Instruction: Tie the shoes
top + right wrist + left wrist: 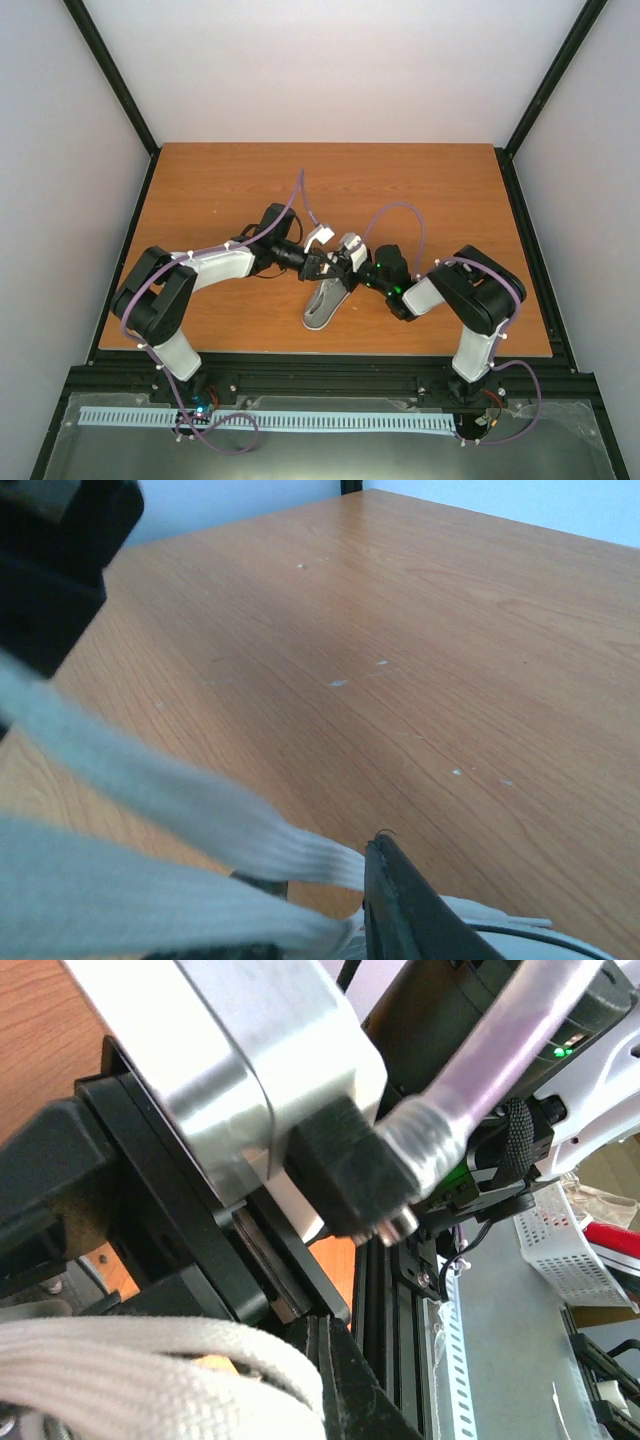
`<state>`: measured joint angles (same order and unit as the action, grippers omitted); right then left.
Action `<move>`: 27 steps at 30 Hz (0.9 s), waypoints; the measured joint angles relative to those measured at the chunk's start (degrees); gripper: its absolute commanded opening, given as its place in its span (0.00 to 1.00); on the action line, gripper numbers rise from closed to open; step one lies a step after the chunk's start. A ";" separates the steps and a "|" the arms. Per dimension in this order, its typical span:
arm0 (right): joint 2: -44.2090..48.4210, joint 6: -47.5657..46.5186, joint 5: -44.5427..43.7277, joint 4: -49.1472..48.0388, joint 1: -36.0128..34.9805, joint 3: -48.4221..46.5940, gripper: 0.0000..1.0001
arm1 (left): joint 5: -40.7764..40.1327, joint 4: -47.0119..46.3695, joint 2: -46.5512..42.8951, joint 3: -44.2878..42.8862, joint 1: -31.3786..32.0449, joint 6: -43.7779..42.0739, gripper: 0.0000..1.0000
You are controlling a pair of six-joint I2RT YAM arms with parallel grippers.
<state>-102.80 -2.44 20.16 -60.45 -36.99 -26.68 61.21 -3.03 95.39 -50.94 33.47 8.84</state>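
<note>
The grey sneaker (324,303) with a white sole lies mid-table, its white laces (321,237) pulled up above it. My left gripper (318,265) and right gripper (358,272) meet tip to tip over the shoe's lacing. In the left wrist view the black fingers (345,1380) are pressed together with a flat white lace (150,1365) coming out beside them. In the right wrist view two white lace strands (200,815) run taut from the left into the black finger (405,910). The shoe's lacing is hidden under both grippers.
The right arm's wrist and silver camera housing (250,1070) fill the left wrist view, very close. The black frame rail (320,378) runs along the table's near edge. A white perforated basket (565,1250) sits beyond the rail. Bare wood (400,630) lies beyond the shoe.
</note>
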 measured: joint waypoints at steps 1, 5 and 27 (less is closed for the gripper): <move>-0.39 -0.09 0.04 0.04 -0.04 -0.59 0.12 | -0.07 0.02 0.00 0.00 0.00 0.00 0.01; -0.55 -0.33 -0.35 2.05 -0.07 -1.46 0.03 | -0.26 0.04 0.00 -0.04 -0.26 -0.02 0.01; 31.19 6.93 -19.76 53.77 -0.33 -5.90 0.03 | -3.17 -0.83 0.02 -0.04 1.07 0.48 0.01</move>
<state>-71.61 4.49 0.40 -6.68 -37.32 -32.58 58.04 -3.86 95.42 -50.98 34.54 9.32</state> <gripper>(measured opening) 0.030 0.021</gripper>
